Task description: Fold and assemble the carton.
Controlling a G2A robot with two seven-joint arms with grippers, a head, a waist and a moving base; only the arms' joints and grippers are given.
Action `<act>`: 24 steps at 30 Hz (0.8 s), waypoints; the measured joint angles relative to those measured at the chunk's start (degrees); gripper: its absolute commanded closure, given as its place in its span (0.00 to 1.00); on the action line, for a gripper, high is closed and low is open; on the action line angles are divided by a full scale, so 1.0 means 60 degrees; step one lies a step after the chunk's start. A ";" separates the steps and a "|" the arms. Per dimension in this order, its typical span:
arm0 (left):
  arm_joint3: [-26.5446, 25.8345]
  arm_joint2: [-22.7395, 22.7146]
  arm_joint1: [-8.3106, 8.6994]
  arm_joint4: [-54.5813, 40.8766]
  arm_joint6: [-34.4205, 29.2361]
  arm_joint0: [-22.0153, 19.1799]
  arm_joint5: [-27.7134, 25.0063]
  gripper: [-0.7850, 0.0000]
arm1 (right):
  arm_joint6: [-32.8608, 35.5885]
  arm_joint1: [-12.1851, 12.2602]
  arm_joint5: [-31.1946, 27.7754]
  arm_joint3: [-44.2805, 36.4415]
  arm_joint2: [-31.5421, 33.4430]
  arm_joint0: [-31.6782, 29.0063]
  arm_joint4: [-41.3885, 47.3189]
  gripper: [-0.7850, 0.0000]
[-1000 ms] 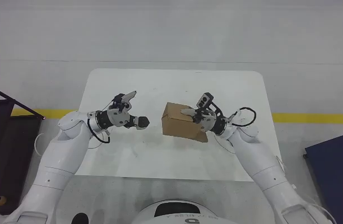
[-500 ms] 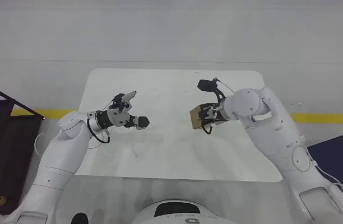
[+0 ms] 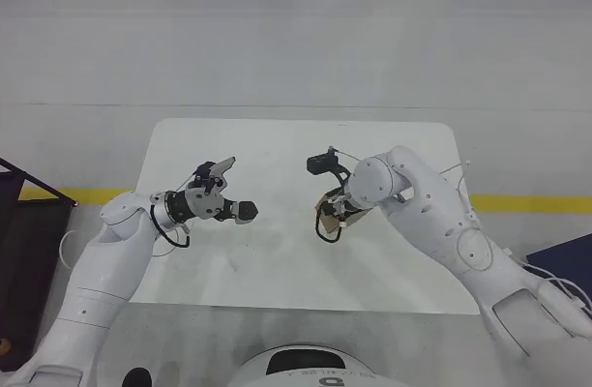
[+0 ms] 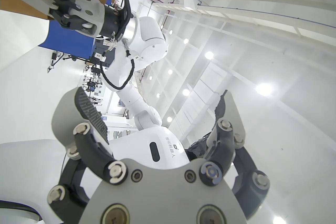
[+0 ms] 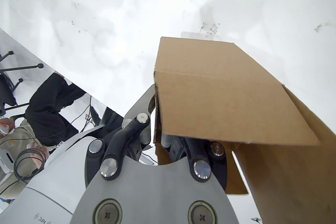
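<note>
1. Right gripper (image 5: 155, 117) first: its fingers are pinched on one edge of the carton (image 5: 223, 104). You can see one finger outside the cardboard wall, while the other is tucked behind it.
2. You are looking at a brown cardboard carton that is partly formed. A loose flap stands open on the side nearest the gripper's body.
3. In the top view you will find the carton under the right wrist, over the middle of the white table (image 3: 277, 145) and a little toward the right arm's side. You cannot tell whether its lower edge touches the tabletop.
4. Your left gripper (image 3: 236, 187) hangs over the left half of the table, well apart from the carton. Its fingers are spread wide with nothing between them, and the ribbed pad (image 4: 90, 114) is bare.
5. From the left wrist view you look across at the right gripper clamping the carton's edge, with the cardboard sticking out beyond its fingertips.
</note>
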 measured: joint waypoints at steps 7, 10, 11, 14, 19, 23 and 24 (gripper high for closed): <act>0.0000 0.0000 0.0000 0.0000 0.0000 0.0000 0.0000 0.00 | -0.0296 0.0133 0.0012 -0.0738 0.0400 -0.0199 -0.0379 0.00; 0.0000 0.0000 0.0000 0.0000 0.0000 0.0000 0.0000 0.00 | -0.0832 0.0363 0.0079 -0.1893 0.1436 -0.0729 0.0199 0.00; 0.0000 0.0000 0.0000 0.0000 0.0000 0.0000 0.0000 0.00 | -0.1003 0.0455 0.0055 -0.2334 0.1869 -0.1006 0.0462 0.00; 0.0000 0.0000 0.0000 0.0000 0.0000 0.0000 0.0000 0.00 | -0.1588 0.0794 -0.0217 -0.3805 0.3542 -0.2296 0.1295 0.00; 0.0000 0.0000 0.0000 0.0000 0.0000 0.0000 0.0000 0.00 | -0.2952 0.1125 -0.1418 -0.5228 0.6265 -0.4902 0.3164 0.00; 0.0000 0.0000 0.0000 0.0000 0.0000 0.0000 0.0000 0.00 | -0.3630 0.1215 -0.2238 -0.5038 0.7407 -0.6377 0.3977 0.00; 0.0000 0.0000 0.0000 0.0000 0.0000 0.0000 0.0000 0.00 | -0.3679 0.1234 -0.2324 -0.4908 0.7480 -0.6684 0.3929 0.00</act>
